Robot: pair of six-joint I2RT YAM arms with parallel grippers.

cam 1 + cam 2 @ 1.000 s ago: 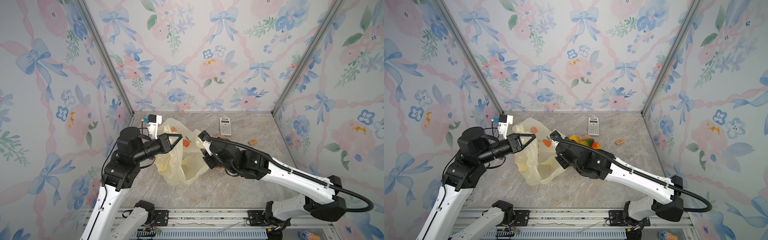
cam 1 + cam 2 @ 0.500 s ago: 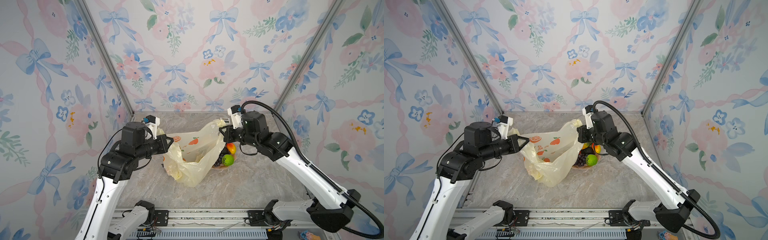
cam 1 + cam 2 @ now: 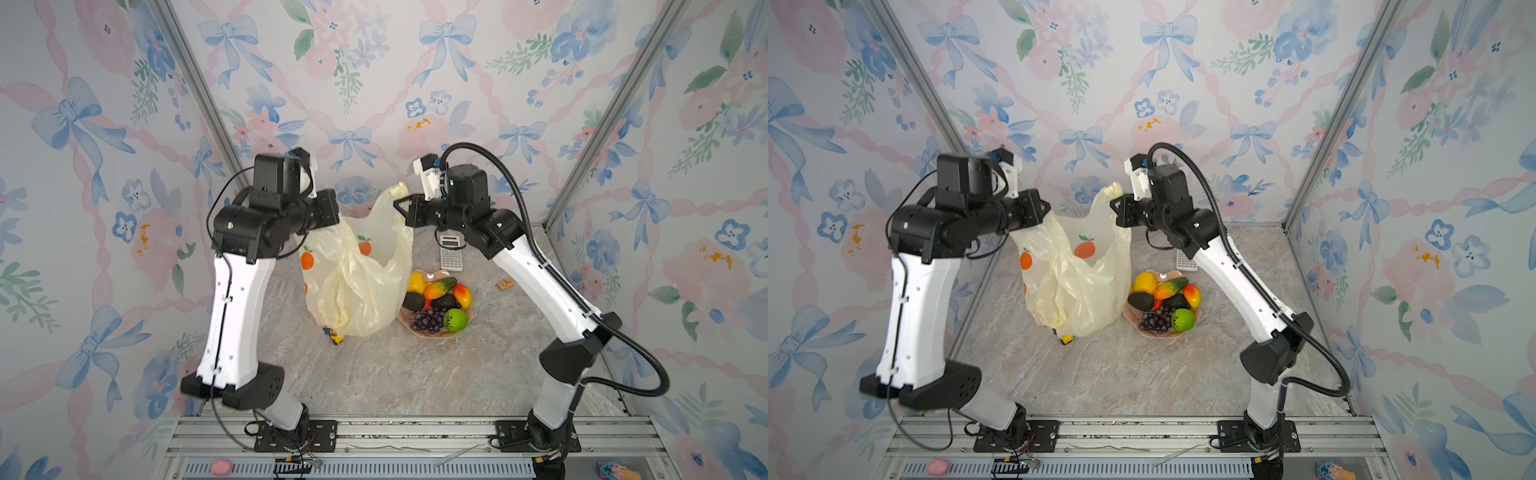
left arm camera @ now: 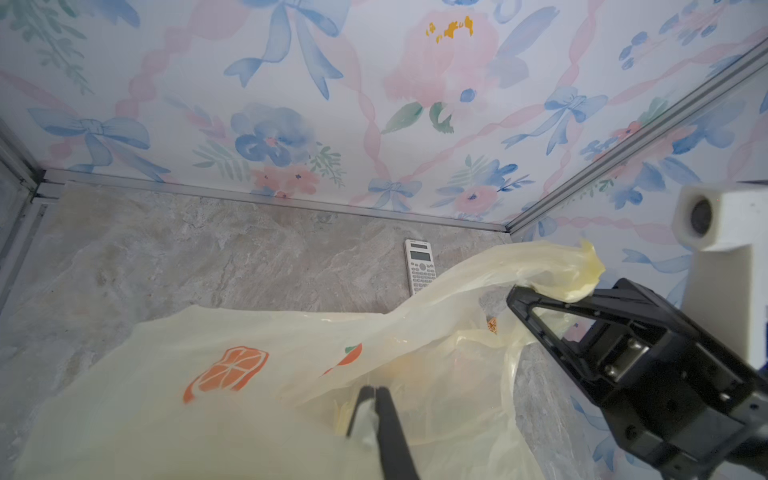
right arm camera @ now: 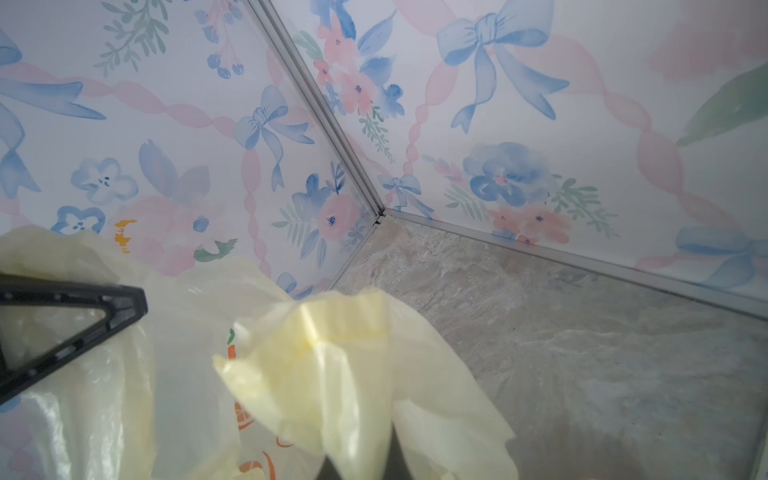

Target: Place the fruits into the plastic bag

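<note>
In both top views the plastic bag [image 3: 357, 286] is seen held upright left of the middle of the bench [image 3: 395, 374]. One handle is pinched by the left claw [image 3: 1045, 208], the other by the right claw [image 3: 395, 202]. The fruits [image 3: 1163, 301] are heaped on the pink plate [image 3: 1165, 275] just beside it.

In the left wrist view, closed tips are clamped on bag film.

In the right wrist view, a bunched handle is seen at the claw.

One plastic bag [image 3: 357, 286]: lifted from slumped to hanging upright between raised left gripper [image 4: 374, 391] and right gripper [image 3: 397, 203]; duck toy [image 3: 333, 335] uncovered, bag's 7 o'clock.
</note>
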